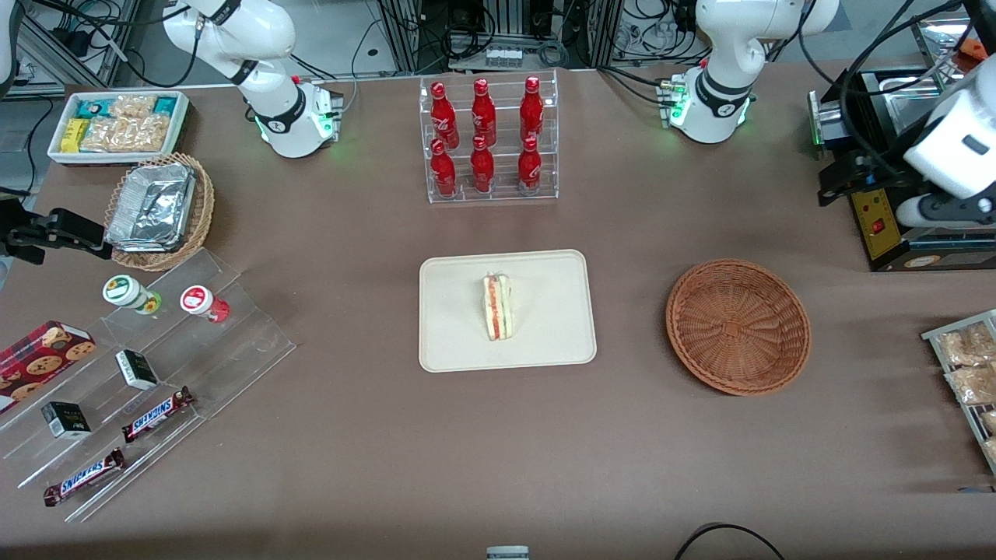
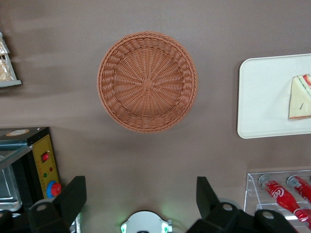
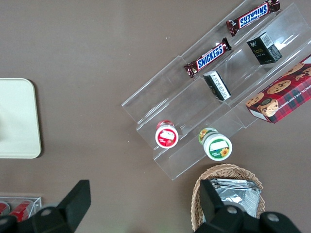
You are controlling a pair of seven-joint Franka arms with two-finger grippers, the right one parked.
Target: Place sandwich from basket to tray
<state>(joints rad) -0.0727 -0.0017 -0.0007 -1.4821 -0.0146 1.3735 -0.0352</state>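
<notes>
The sandwich [image 1: 498, 306] [image 2: 300, 98] lies on the cream tray [image 1: 459, 342] [image 2: 262, 97] in the middle of the table, its red and green filling edge showing. The reddish-brown wicker basket [image 1: 738, 327] [image 2: 147, 81] sits beside the tray, toward the working arm's end, with nothing in it. My gripper [image 1: 844, 180] [image 2: 140, 178] hangs high above the table, farther from the front camera than the basket and well apart from it. Its fingers stand wide open with nothing between them.
A clear rack of red cola bottles [image 1: 489, 140] stands farther back than the tray. A black box with a yellow panel [image 1: 879, 222] and a wire rack of snack packets [image 1: 969, 365] flank the basket. Acrylic steps with candy [image 1: 148, 365] and a foil-tray basket [image 1: 159, 210] lie toward the parked arm's end.
</notes>
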